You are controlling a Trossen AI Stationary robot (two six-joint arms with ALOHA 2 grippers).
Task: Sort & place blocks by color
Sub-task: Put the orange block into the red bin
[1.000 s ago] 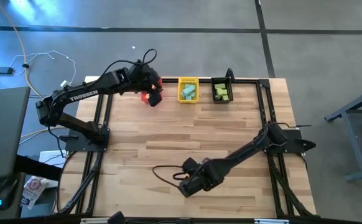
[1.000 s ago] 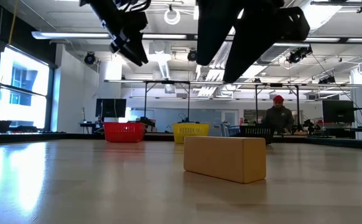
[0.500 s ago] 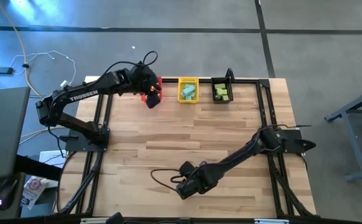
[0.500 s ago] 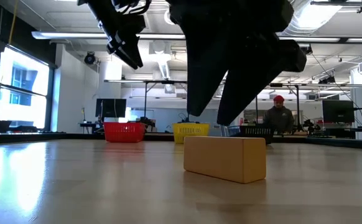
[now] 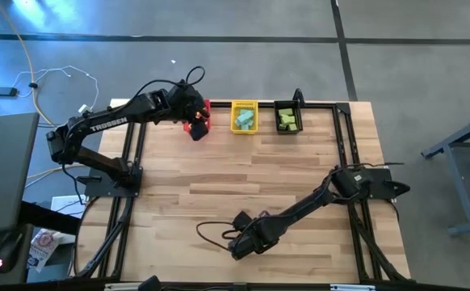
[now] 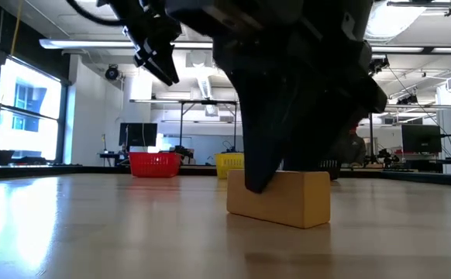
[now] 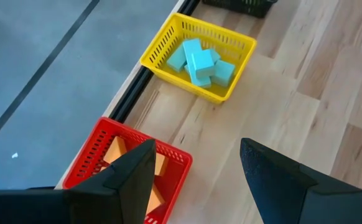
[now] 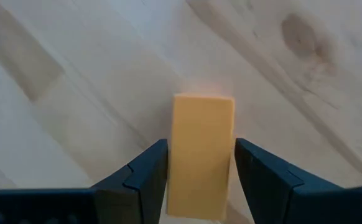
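An orange block (image 8: pixel 201 155), a smooth foam-like bar with squared edges, lies flat on the pale wooden desk (image 5: pixel 251 174) near its front edge. The right gripper (image 8: pixel 199 177) has come down since a second ago: then it hung above the bar, and now its dark fingers (image 8: pixel 143 177) stand on either side of the bar, close to its long faces; whether they press it cannot be told. In the low view the gripper's dark bulk (image 6: pixel 287 85) now covers the bar's upper left part, where before the whole bar showed. The left gripper (image 7: pixel 196 171) hangs at the far left of the desk over a red basket (image 7: pixel 91 158) of slotted plastic holding orange blocks (image 7: pixel 159 165); its fingers are spread wide and hold nothing, much as before. Beside the red basket stands a yellow slotted basket (image 7: pixel 153 53) with teal blocks (image 7: pixel 199 62) piled inside, and next to that a black basket (image 5: pixel 287 117) with light green blocks (image 5: pixel 287 121). White letters reading TROSSEN (image 5: pixel 108 124) run along the left arm. The desk is made of jointed light wood planks with a visible knot (image 8: pixel 302 34).
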